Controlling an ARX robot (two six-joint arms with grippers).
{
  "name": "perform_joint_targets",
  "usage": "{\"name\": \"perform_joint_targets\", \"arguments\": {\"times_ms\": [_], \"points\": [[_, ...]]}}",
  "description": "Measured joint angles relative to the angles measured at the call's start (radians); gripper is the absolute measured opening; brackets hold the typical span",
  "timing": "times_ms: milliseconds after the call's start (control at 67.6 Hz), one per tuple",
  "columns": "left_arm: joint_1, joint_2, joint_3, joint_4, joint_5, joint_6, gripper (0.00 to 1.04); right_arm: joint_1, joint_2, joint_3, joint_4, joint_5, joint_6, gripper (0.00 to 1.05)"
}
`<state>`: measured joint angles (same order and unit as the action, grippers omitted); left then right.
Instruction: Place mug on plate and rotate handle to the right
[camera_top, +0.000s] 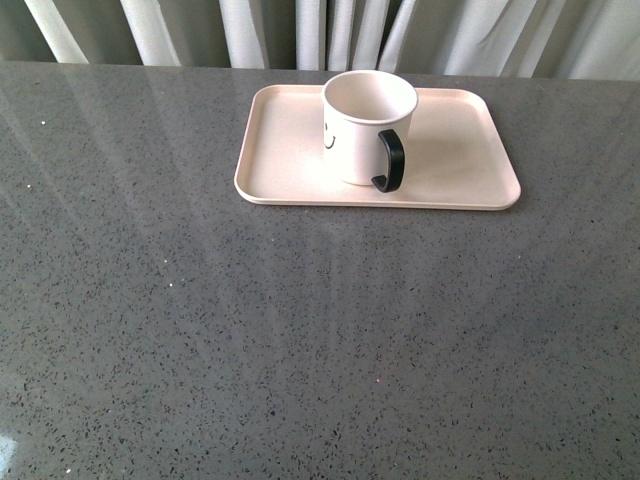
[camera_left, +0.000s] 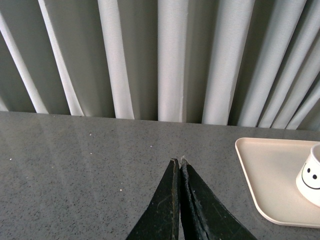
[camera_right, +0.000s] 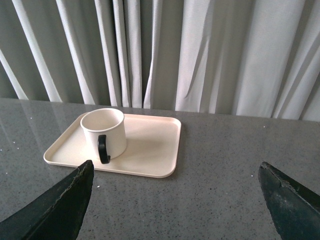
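The white mug (camera_top: 364, 125) stands upright on the pale pink-beige plate (camera_top: 460, 160) at the table's far side. Its black handle (camera_top: 391, 161) points toward the front and a little to the right; part of the smiley print shows on its left side. No arm shows in the front view. In the left wrist view my left gripper (camera_left: 179, 161) is shut with nothing in it, over bare table left of the plate (camera_left: 265, 175), with the mug (camera_left: 311, 175) at the frame edge. My right gripper (camera_right: 176, 169) is open and empty, well short of the plate (camera_right: 150, 145) and mug (camera_right: 104, 132).
A grey speckled stone table (camera_top: 300, 340) fills the front view. White curtains (camera_top: 320, 30) hang behind its far edge, close to the plate's back rim.
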<state>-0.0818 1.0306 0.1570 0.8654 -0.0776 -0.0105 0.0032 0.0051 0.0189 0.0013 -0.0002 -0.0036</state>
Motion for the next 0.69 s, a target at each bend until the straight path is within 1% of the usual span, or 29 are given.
{"name": "perform_joint_targets", "arguments": {"times_ms": [30,74,148,207,266,310,621,695], "points": [[0.007,-0.02,-0.011,-0.01,0.01,0.0,0.01,0.0,0.0,0.0,0.0,0.0,0.0,0.96],[0.045,-0.055,-0.029,-0.029,0.063,0.0,0.01,0.0,0.0,0.0,0.0,0.0,0.0,0.96],[0.077,-0.122,-0.055,-0.068,0.071,0.001,0.01,0.0,0.0,0.0,0.0,0.0,0.0,0.96],[0.077,-0.159,-0.07,-0.089,0.075,0.001,0.01,0.0,0.0,0.0,0.0,0.0,0.0,0.96],[0.077,-0.165,-0.1,-0.047,0.078,0.002,0.01,0.0,0.0,0.0,0.0,0.001,0.0,0.96],[0.077,-0.176,-0.115,-0.054,0.078,0.001,0.01,0.0,0.0,0.0,0.0,0.0,0.0,0.96],[0.079,-0.406,-0.143,-0.259,0.078,0.002,0.01,0.0,0.0,0.0,0.0,0.0,0.0,0.96],[0.079,-0.485,-0.143,-0.33,0.078,0.002,0.01,0.0,0.0,0.0,0.0,0.0,0.0,0.96]]}}
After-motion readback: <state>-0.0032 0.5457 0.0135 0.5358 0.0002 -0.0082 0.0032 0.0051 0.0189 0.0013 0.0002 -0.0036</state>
